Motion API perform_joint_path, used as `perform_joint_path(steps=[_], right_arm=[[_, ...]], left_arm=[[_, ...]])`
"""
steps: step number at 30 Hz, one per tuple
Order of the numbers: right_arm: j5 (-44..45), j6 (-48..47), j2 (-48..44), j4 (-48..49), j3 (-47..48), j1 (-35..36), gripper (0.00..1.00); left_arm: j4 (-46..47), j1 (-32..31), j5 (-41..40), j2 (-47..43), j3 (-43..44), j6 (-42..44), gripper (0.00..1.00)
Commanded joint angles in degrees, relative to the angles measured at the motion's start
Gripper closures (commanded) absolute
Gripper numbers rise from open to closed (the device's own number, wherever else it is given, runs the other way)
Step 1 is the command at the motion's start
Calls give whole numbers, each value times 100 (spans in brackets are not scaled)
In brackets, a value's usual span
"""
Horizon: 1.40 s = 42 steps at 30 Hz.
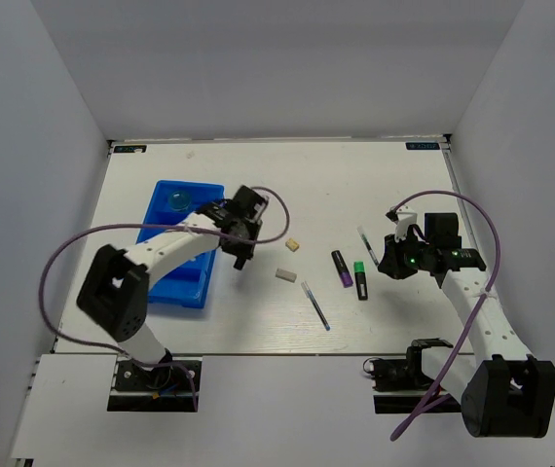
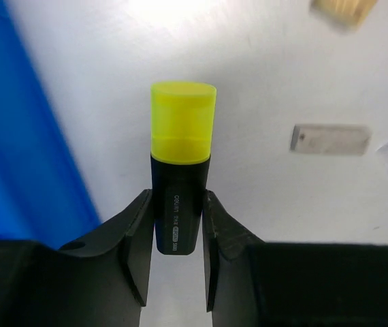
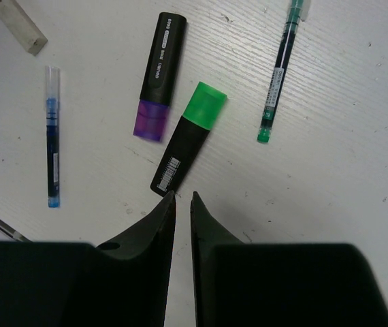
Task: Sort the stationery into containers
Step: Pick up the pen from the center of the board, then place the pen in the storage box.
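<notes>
My left gripper is shut on a black highlighter with a yellow cap and holds it above the table, just right of the blue tray. A teal jar sits in the tray's far compartment. My right gripper is shut and empty, its tips just right of the green-capped highlighter. The purple-capped highlighter lies beside the green one. A thin blue pen lies to their left.
A beige eraser and a white eraser lie between tray and highlighters. A green-tipped pen lies beyond the right gripper. White walls enclose the table on three sides.
</notes>
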Motion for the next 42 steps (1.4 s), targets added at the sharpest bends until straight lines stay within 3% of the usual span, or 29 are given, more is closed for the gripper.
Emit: perform_joint_path(steps=[1, 7, 10, 11, 15, 22, 24, 26, 31, 39, 42], right_arm=[[-34, -62, -102, -30, 148, -22, 82], [-69, -71, -155, -21, 139, -31, 82], [-78, -71, -146, -12, 139, -39, 82], [-86, -62, -164, -21, 139, -22, 82], [-86, -53, -172, -21, 139, -31, 82], [-87, -62, -164, -21, 130, -39, 82], [-95, -62, -164, -12, 139, -22, 82], [-95, -53, -155, -21, 148, -39, 82], [-113, -36, -155, -39, 130, -48, 82], [-95, -53, -146, -39, 130, -57, 81], [-78, -53, -120, -21, 130, -57, 81]], left_arm=[[20, 527, -157, -960, 312, -454, 99], [-137, 1484, -692, -1488, 277, -1121, 99], [-120, 1959, -684, -1576, 48, -1920, 99], [-155, 2352, -702, -1611, -13, -2784, 99], [-584, 2830, -965, -1515, 91, -4853, 99], [-691, 2945, -1791, -1436, 276, -6842, 99], [-586, 3102, -1443, -1305, 145, -7587, 99], [-313, 3200, -1221, -1129, 144, -7966, 99], [-383, 3138, -1554, -549, 460, -8460, 99], [-41, 3130, -1677, 14, 786, -8400, 99], [-111, 3138, -1686, 94, 743, -8356, 76]])
